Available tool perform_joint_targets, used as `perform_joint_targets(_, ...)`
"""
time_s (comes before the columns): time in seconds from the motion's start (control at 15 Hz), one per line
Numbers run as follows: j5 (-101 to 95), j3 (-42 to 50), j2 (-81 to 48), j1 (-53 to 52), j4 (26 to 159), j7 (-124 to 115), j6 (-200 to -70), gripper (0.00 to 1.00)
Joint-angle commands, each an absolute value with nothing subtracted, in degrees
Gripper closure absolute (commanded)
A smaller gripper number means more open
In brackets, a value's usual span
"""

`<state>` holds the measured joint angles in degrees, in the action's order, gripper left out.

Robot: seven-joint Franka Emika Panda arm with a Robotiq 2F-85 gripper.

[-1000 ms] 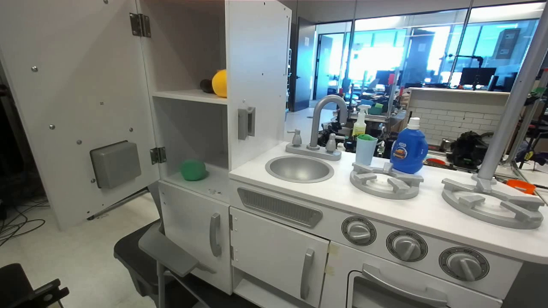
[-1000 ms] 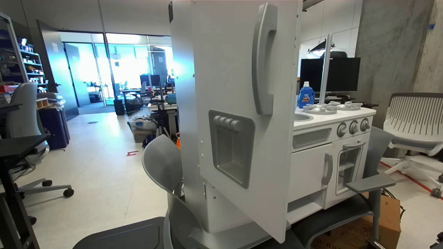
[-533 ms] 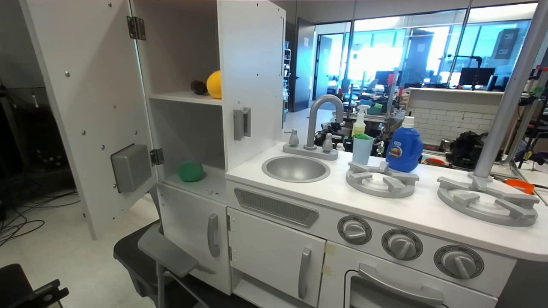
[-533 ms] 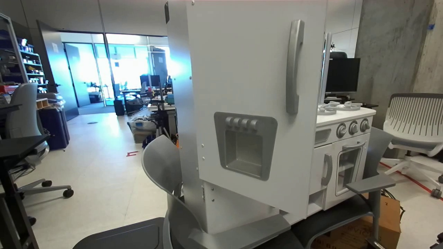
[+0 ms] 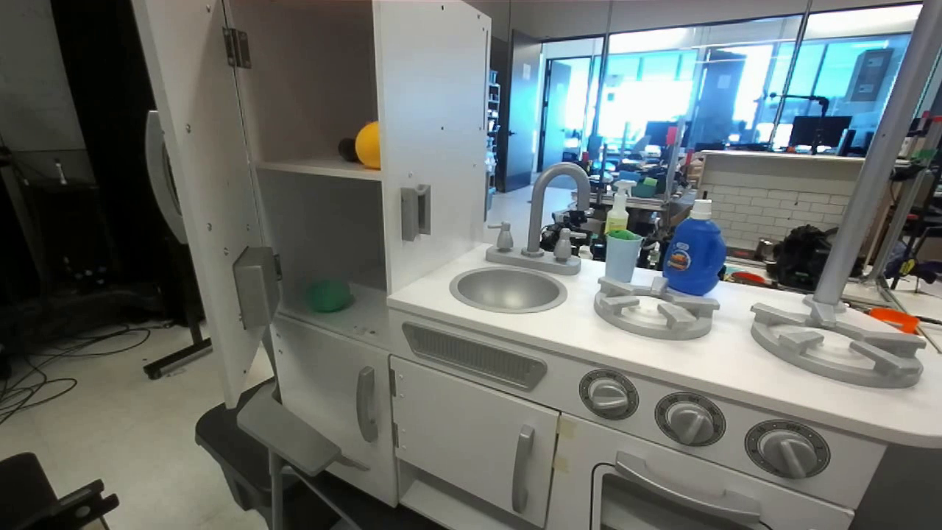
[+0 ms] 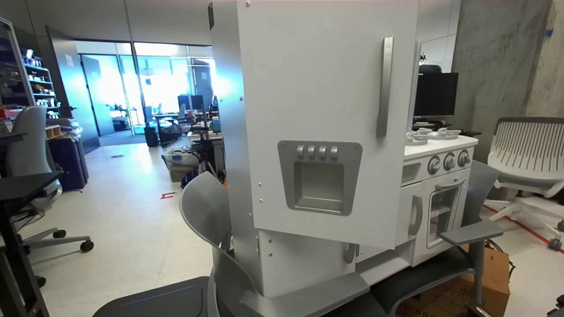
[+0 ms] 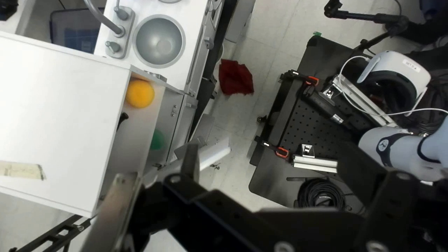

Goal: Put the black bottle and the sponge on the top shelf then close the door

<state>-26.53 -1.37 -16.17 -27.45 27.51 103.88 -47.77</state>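
The door [image 5: 210, 221] stands open in both exterior views; its outer face [image 6: 308, 97] shows the grey dispenser panel and handle. The yellow sponge [image 5: 369, 146] sits on the top shelf [image 5: 313, 169] by the right wall, and it also shows in the wrist view [image 7: 140, 93]. The black bottle [image 5: 346, 149] lies beside it on the same shelf; only its dark neck [image 7: 122, 119] shows in the wrist view. My gripper [image 7: 268, 154] is open and empty, with its fingers wide apart, in front of the cupboard. It is out of both exterior views.
A green ball [image 5: 329, 295] lies on the lower shelf. The sink [image 5: 508, 289], a blue-and-white bottle [image 5: 694, 254] and burners are on the counter to the right. Grey chairs [image 6: 308, 290] stand against the cupboard's front. A black table [image 7: 311, 140] is at the robot's base.
The door has swung partway toward the cupboard. The cupboard and counter have shifted slightly left in an exterior view. The black bottle has rolled a little on the shelf.
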Motion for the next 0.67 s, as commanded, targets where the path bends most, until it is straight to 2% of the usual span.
perform_joint_targets(0.0,-24.6,-2.0,-14.0,-29.8,33.6,102.5,-47.8,0.00)
perform_joint_targets(0.4,-24.6,-5.8,-19.9,-28.8,30.4,94.4,-47.9,0.00)
perform_joint_targets(0.6,-22.1,-4.5,-19.6,-27.7,37.0,84.2,-52.6,0.00)
